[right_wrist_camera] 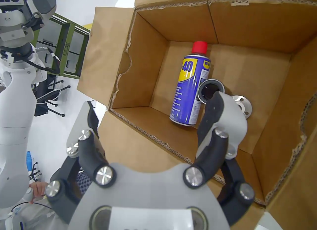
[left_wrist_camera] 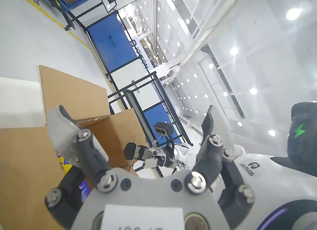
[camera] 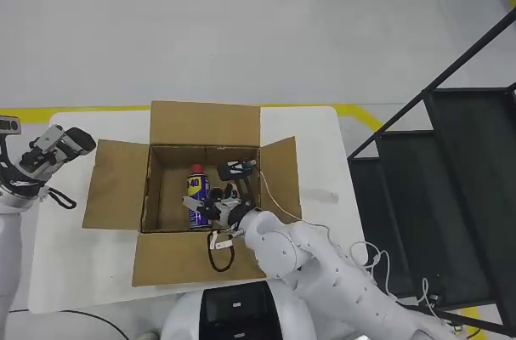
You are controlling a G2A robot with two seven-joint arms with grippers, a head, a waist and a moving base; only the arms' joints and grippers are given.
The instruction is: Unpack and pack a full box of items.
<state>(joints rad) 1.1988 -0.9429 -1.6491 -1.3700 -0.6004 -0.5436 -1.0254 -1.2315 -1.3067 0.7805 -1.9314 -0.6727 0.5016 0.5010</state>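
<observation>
An open cardboard box (camera: 205, 123) stands on the white table (camera: 321, 140), all flaps folded out. On its floor lies a blue and yellow spray can (right_wrist_camera: 190, 84) with a red cap (camera: 195, 200). Beside the can sits a silver flanged metal fitting (right_wrist_camera: 244, 107). My right gripper (right_wrist_camera: 153, 109) hangs open over the box's near side (camera: 213, 206), one finger above the fitting, nothing between its fingers. My left gripper (left_wrist_camera: 133, 122) is open and empty, raised over the table's left end (camera: 75, 143), well apart from the box (left_wrist_camera: 74, 99).
A black metal stair frame (camera: 445, 187) stands close to the table's right side. A thin white cable (camera: 275, 200) runs over the box's right flap. Bare table shows to the right of the box and behind it.
</observation>
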